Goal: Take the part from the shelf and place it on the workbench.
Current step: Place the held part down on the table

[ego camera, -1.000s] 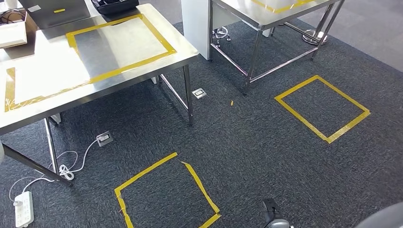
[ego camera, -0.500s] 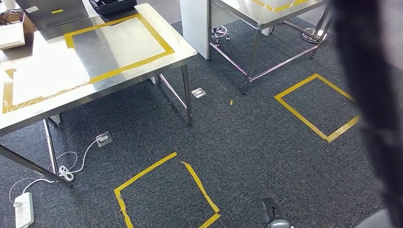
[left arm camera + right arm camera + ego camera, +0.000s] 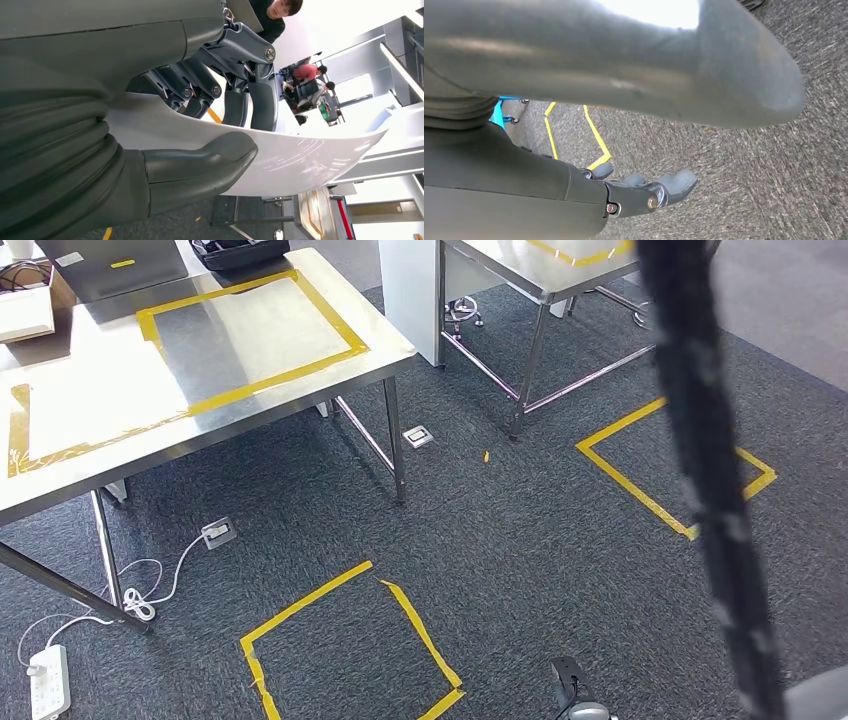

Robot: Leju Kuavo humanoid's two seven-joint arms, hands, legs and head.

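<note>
Left hand holds the white sheet part; right hand holds nothing.

The left hand (image 3: 200, 130) pinches the curved white part (image 3: 300, 160) between thumb and dark fingers. The right hand (image 3: 644, 192) hangs over grey carpet (image 3: 520, 540), fingers loosely apart. A steel workbench (image 3: 100, 455) bears a yellow tape frame (image 3: 250, 335).

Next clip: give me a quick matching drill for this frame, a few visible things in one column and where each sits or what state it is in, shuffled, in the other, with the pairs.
Things:
1. white curved part
2. white power strip
3. yellow tape rectangle
4. right hand

Place or state:
A. on the steel workbench top
B. on the carpet by the workbench leg
C. gripped by the left hand, thumb on one face, fingers on the other
D. holding nothing, fingers apart, over the carpet

Pairs: 1-C, 2-B, 3-A, 4-D
</note>
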